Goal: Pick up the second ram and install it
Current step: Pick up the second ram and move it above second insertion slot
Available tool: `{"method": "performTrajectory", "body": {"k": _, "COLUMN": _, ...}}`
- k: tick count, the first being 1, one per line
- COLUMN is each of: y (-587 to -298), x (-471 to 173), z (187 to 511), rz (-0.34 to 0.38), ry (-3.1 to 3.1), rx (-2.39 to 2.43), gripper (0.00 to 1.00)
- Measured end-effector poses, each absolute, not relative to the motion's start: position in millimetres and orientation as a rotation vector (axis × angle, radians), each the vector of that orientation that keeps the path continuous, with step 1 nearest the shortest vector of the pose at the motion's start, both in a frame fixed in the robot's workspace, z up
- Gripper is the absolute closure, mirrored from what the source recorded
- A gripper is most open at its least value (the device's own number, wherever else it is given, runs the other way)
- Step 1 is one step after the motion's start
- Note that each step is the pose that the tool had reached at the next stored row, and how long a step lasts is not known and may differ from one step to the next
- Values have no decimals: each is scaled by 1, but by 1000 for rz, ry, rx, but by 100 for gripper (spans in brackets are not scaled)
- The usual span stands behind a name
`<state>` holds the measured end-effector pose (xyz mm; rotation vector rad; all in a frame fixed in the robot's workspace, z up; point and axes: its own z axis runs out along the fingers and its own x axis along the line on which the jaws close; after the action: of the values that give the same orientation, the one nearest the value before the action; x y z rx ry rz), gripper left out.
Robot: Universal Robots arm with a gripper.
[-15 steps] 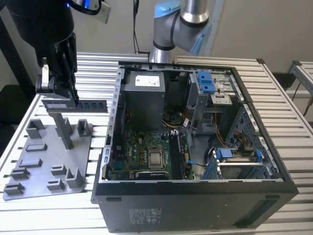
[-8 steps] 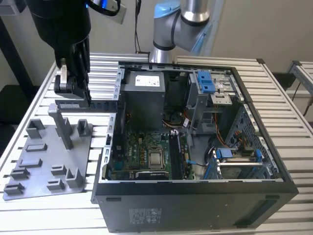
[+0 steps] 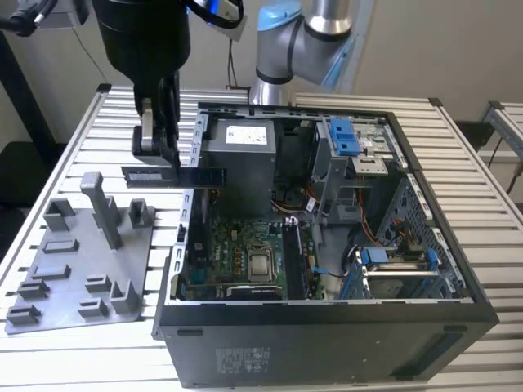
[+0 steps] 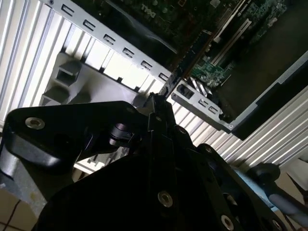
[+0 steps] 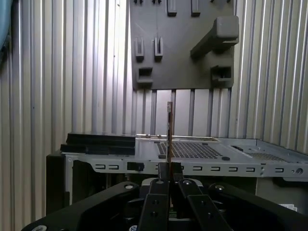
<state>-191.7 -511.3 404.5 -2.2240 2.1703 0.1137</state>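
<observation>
Second ram (image 5: 169,130) tight in claw (image 5: 170,169)

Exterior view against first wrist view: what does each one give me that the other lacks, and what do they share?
Exterior view: the motherboard, power supply and the second ram's flat face. First wrist view: the ram edge-on, pinched in the gripper. Shared: ram, gripper, grey fixture plate, open computer case, slatted table.

Tool (image 3: 160,158) clamps second ram (image 3: 204,175) (held level) over case wall (image 3: 198,132).
</observation>
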Motion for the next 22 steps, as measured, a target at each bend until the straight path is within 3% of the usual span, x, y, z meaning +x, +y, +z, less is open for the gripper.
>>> {"method": "performTrajectory", "body": {"k": 22, "y": -511, "x": -92, "z": 404, "rz": 114, "ry": 2169, "rx": -2225, "gripper": 86}}
